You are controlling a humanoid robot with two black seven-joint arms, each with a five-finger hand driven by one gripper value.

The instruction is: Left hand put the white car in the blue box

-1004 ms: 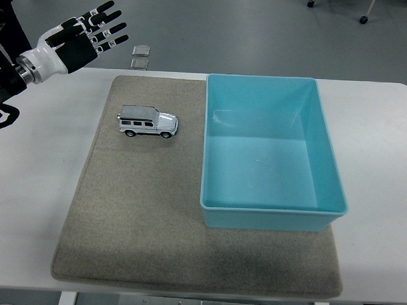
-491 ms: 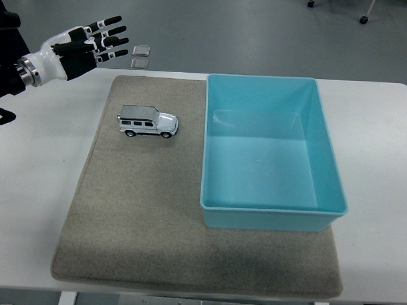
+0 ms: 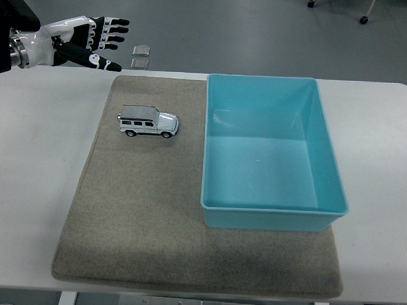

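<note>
A small white toy car [image 3: 148, 122] stands on its wheels on the grey mat [image 3: 134, 217], nose pointing right, a little left of the blue box. The blue box [image 3: 327, 157] is an open, empty plastic bin resting on the right half of the mat. My left hand [image 3: 94, 41] hovers at the upper left, above the table's far edge, well back and left of the car. Its fingers [image 3: 113, 31] are spread and hold nothing. The right arm does not show.
The white table [image 3: 36, 160] carries the mat and box. Two small square plates [image 3: 140, 56] lie on the grey floor beyond the table's far edge, just right of my hand. Chair wheels [image 3: 362, 19] show at the top right.
My left hand has turned palm-sideways and come down a little, more of the forearm leaving the frame. The car and box have not moved.
</note>
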